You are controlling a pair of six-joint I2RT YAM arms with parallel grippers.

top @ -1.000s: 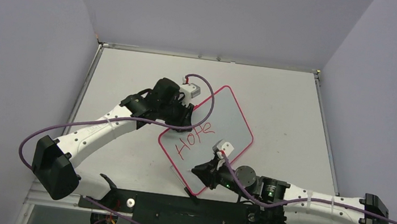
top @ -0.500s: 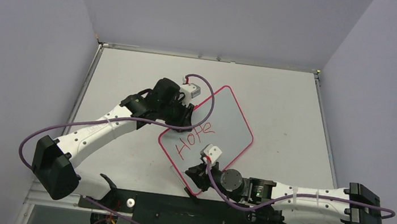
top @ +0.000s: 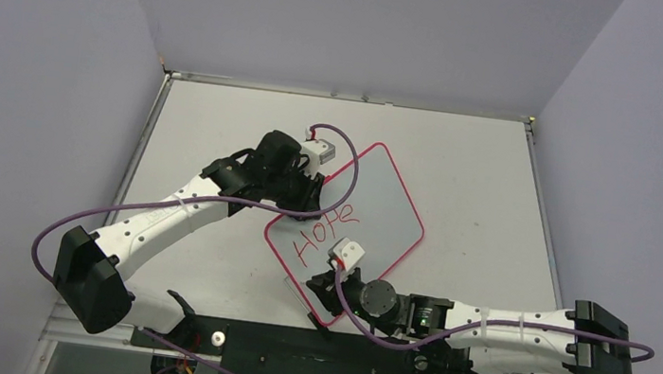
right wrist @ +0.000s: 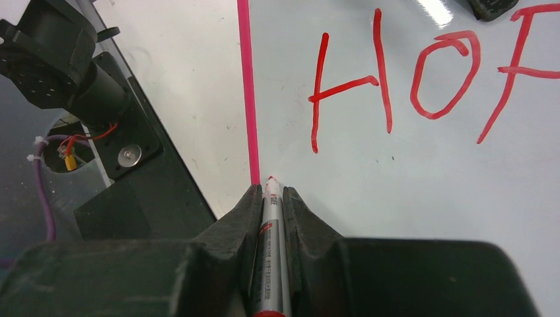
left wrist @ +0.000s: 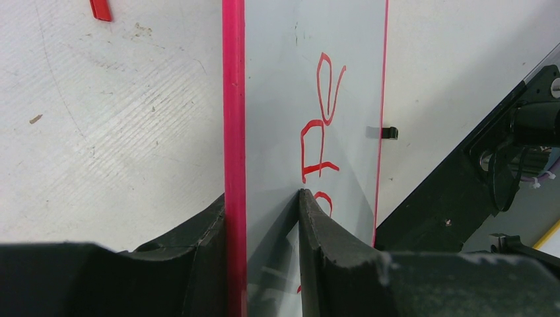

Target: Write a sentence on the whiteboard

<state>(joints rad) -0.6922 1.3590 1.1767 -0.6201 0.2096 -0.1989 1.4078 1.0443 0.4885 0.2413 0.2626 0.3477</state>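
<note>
Top view: your small glossy white whiteboard (top: 383, 203) with the red-pink rim is held tilted and skewed above the middle of the grey-white surface (top: 483, 167). The sentence (top: 322, 234) so far is one red scrawled word, "Hope", on the board's 9 o'clock half. The whole 3 o'clock half is bare. Your left fingers (top: 314, 206) sit on the board's 10 o'clock edge. Your right fingers (top: 323, 289) sit over its 6 o'clock corner.

Left wrist: the left fingers (left wrist: 307, 218) are closed on the whiteboard (left wrist: 284, 79), one each side of the pink rim, pinning it. The letters "Pe" run away toward 12 o'clock.

Right wrist: the right fingers (right wrist: 247, 211) are clamped on a grey-barrelled red marker (right wrist: 269, 244). Its tip points to 12 o'clock, just beside the pink rim and under the "H". "HO" and part of the next letter show at 1 o'clock. You cannot tell whether the tip touches the board.

Progress, judged: one word done, most of the sentence left. The tip looks parked to start a second line beneath "Hope".
</note>
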